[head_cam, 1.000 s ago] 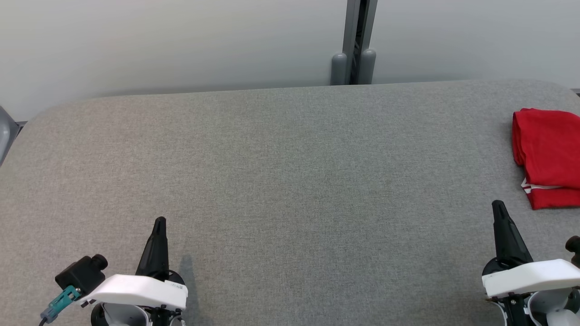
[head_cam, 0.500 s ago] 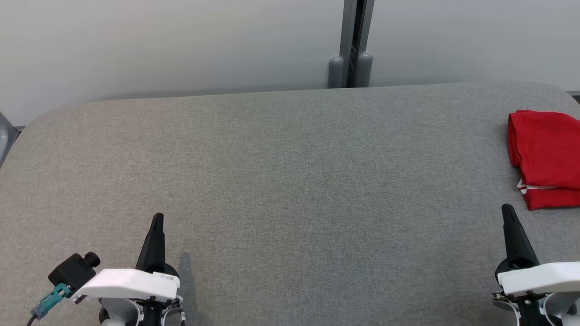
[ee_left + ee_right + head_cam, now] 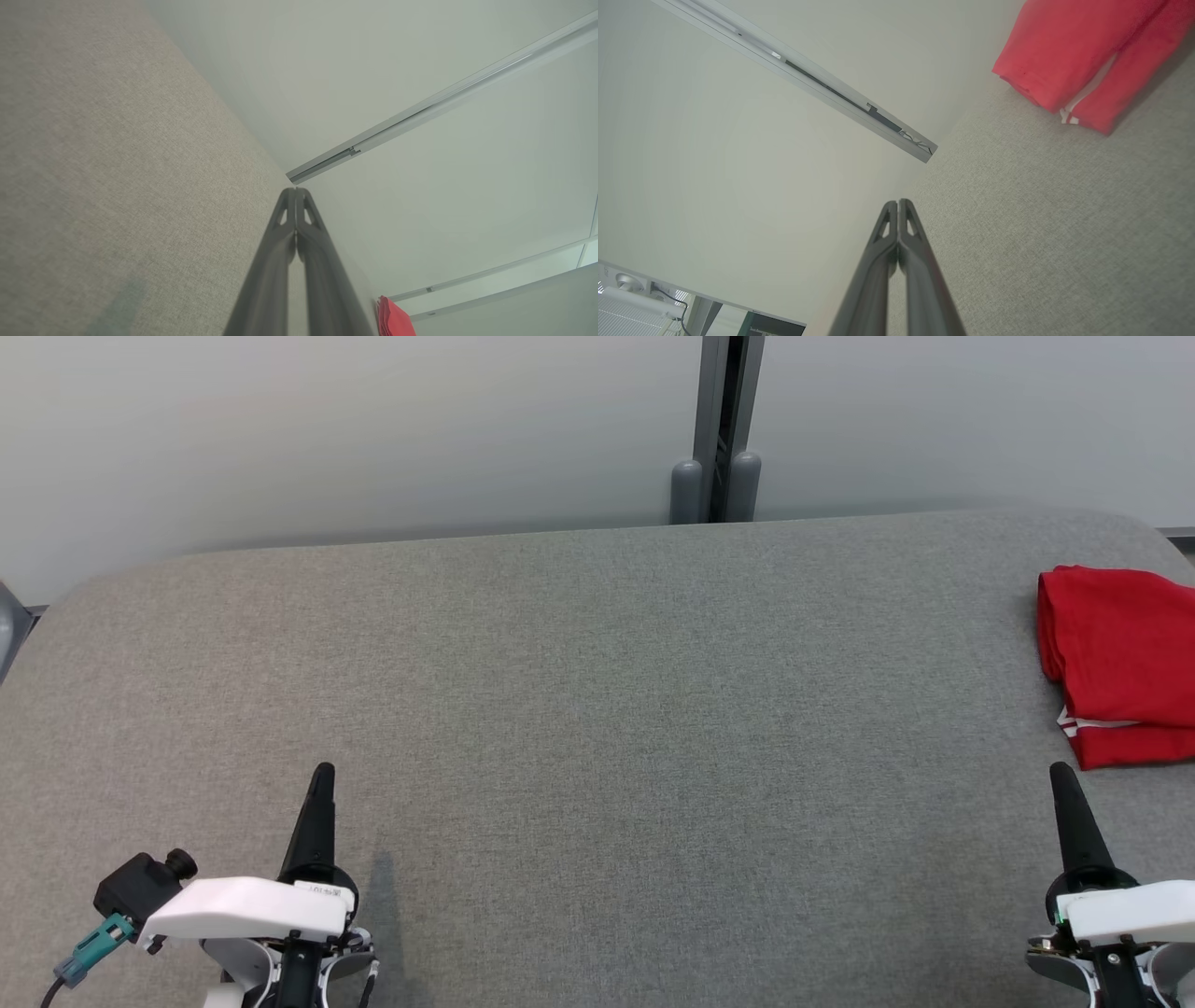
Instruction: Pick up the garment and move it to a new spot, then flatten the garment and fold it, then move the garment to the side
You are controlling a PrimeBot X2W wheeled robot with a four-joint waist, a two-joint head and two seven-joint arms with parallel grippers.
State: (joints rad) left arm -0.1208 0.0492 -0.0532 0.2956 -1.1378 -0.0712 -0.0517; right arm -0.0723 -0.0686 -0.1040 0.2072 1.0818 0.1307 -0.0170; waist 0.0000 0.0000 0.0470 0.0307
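Head view puts our folded red garment [image 3: 1120, 663] at the far right of the grey table [image 3: 597, 709], near our right gripper [image 3: 1060, 771], which like our left gripper [image 3: 322, 771] is pressed together and empty, so we judge a stray sideways sweep could unfold it.

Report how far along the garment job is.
Done, by the look of it: the red garment lies folded in a compact stack at the right end of the grey table, off to the side. In hand: nothing; the left gripper and right gripper are both shut, empty and apart from it. Left: no step that I can see.
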